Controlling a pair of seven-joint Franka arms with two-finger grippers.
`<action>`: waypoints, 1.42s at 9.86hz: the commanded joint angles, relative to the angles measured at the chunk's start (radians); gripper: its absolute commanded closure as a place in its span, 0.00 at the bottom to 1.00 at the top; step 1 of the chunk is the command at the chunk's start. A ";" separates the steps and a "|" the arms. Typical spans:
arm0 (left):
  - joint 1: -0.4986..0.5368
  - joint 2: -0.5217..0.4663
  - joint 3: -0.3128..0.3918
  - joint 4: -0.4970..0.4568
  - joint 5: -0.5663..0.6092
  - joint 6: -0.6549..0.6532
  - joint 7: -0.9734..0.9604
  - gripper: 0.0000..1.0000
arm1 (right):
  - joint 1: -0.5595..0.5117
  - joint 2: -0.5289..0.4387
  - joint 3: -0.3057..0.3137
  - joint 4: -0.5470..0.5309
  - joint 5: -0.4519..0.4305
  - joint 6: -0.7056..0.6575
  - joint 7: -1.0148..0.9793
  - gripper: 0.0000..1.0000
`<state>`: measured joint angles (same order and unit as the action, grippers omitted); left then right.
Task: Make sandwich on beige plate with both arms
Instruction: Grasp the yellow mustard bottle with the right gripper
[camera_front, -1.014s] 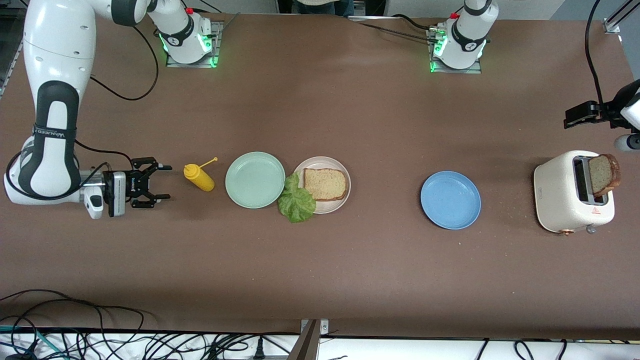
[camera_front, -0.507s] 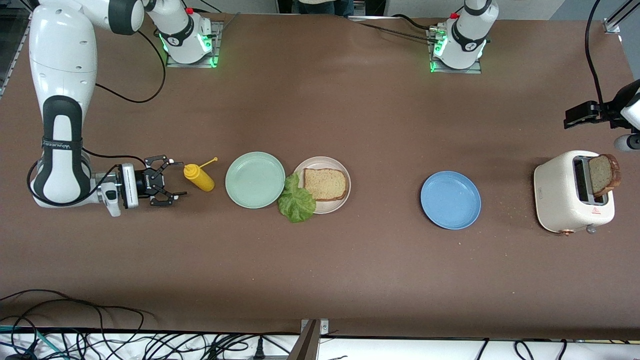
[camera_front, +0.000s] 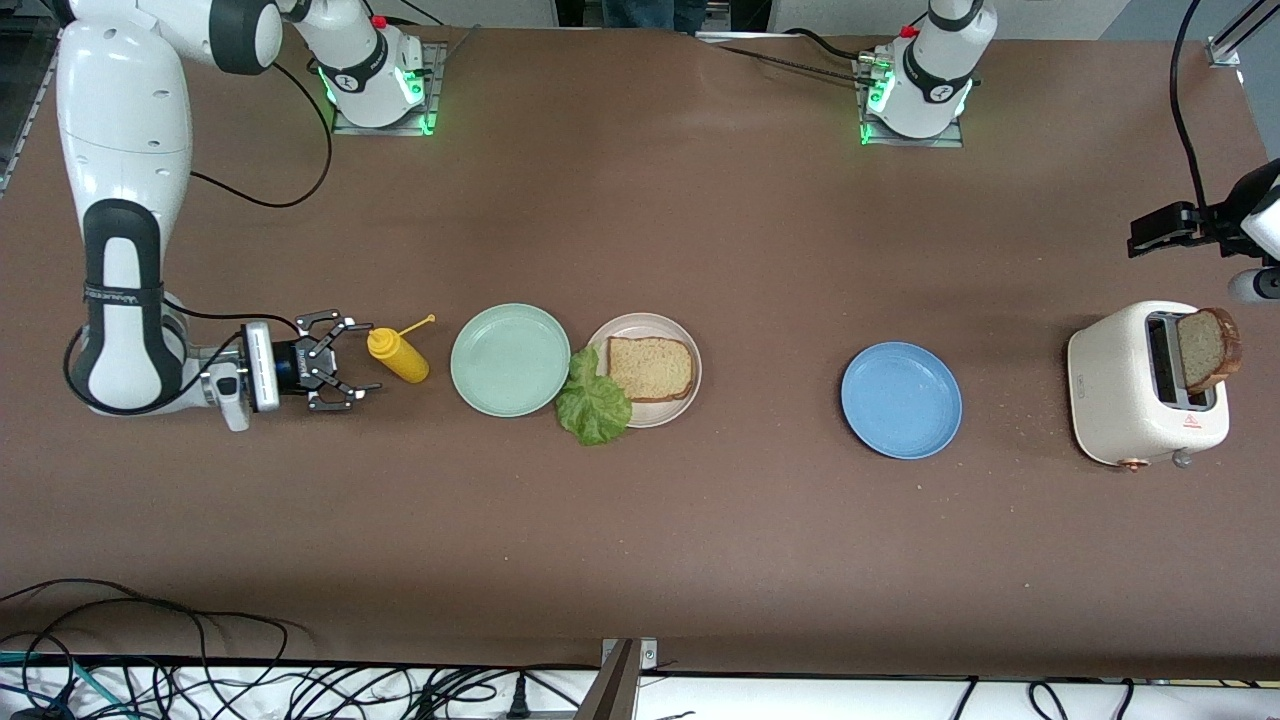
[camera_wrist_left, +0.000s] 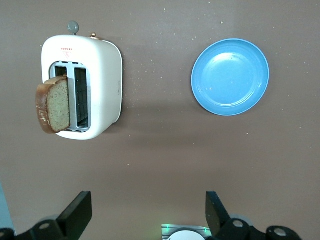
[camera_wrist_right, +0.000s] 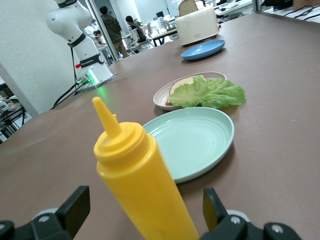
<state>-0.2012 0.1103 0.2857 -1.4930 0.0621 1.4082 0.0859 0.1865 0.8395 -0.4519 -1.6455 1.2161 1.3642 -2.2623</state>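
One bread slice (camera_front: 650, 368) lies on the beige plate (camera_front: 690, 392). The lettuce leaf (camera_front: 594, 402) lies half on that plate's rim and half on the table, against the mint-green plate (camera_front: 510, 360). A second bread slice (camera_front: 1208, 348) sticks up out of the toaster (camera_front: 1140, 385). My right gripper (camera_front: 366, 358) is open and low at the table, its fingers just short of the yellow squeeze bottle (camera_front: 398, 356); the bottle (camera_wrist_right: 145, 185) fills the right wrist view. My left gripper (camera_wrist_left: 147, 202) is open and empty, high over the table beside the toaster (camera_wrist_left: 100, 85).
A blue plate (camera_front: 901, 400) lies between the beige plate and the toaster, and shows in the left wrist view (camera_wrist_left: 230, 76). Crumbs lie around the toaster. Cables hang along the table edge nearest the camera.
My right gripper has moved along the table toward the yellow bottle, and its open fingers now point at the bottle, just short of it. The left arm has not moved.
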 joint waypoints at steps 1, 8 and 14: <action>0.003 0.008 -0.005 0.022 0.028 -0.006 0.015 0.00 | 0.002 0.018 -0.001 0.016 0.025 -0.001 -0.037 0.00; 0.003 0.009 -0.005 0.022 0.025 -0.006 0.014 0.00 | -0.009 0.055 0.041 0.019 0.049 -0.005 -0.057 0.96; 0.003 0.009 -0.005 0.022 0.027 -0.006 0.014 0.00 | 0.057 0.030 0.033 0.163 0.020 0.028 0.355 1.00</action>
<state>-0.2012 0.1107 0.2857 -1.4930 0.0621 1.4082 0.0859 0.2223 0.8802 -0.4141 -1.5444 1.2507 1.3750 -2.0377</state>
